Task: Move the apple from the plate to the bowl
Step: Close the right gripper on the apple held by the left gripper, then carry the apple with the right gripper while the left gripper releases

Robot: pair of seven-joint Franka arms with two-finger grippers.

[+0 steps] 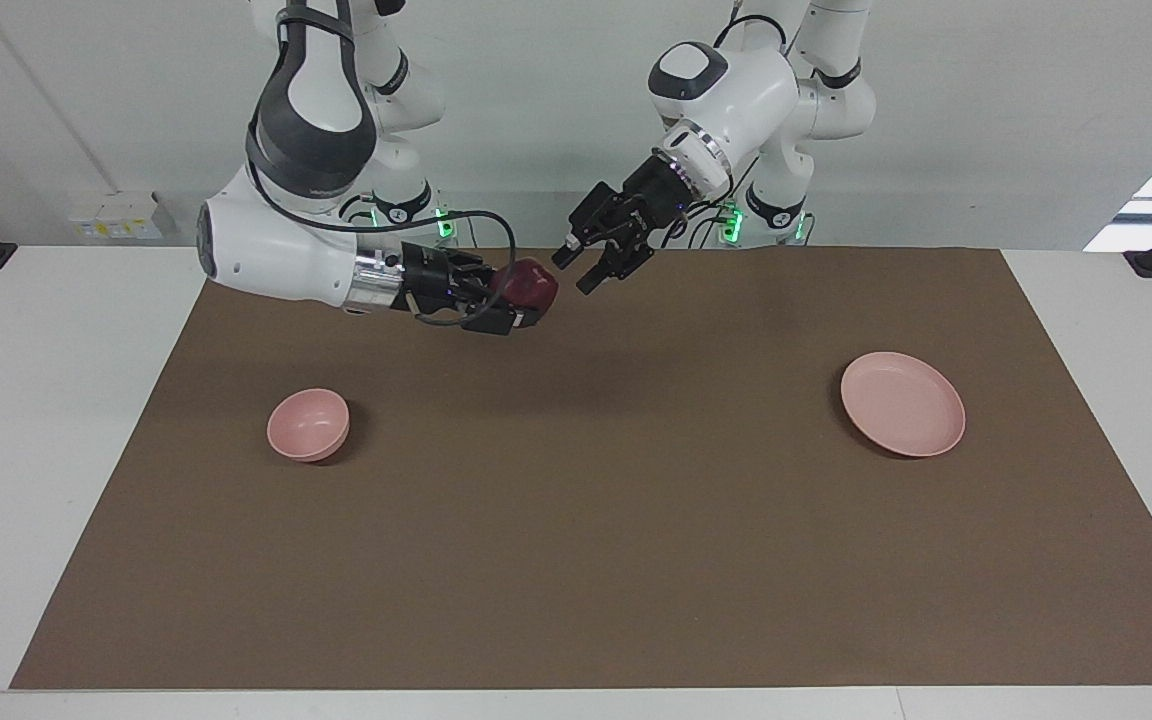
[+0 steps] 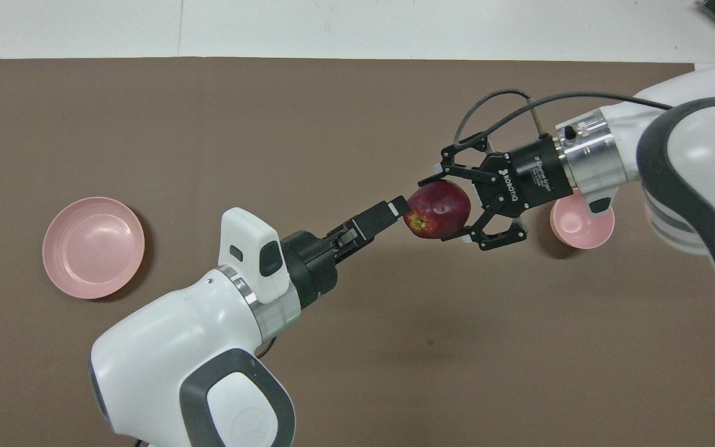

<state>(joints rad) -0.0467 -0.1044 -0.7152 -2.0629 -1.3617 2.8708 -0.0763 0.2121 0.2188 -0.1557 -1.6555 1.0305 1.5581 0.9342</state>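
Observation:
The dark red apple (image 1: 534,281) (image 2: 437,201) hangs in the air over the brown mat's middle. My right gripper (image 1: 528,296) (image 2: 439,208) is shut on it, a finger on each side. My left gripper (image 1: 578,270) (image 2: 397,207) is open just beside the apple, toward the left arm's end, and apart from it. The flat pink plate (image 1: 902,404) (image 2: 94,247) lies bare toward the left arm's end. The small pink bowl (image 1: 308,424) (image 2: 581,223) sits toward the right arm's end, partly hidden under my right wrist in the overhead view.
A brown mat (image 1: 576,520) covers most of the white table (image 1: 56,450). Both arms reach in over the mat's middle from the robots' edge. Nothing else stands on the mat between the plate and the bowl.

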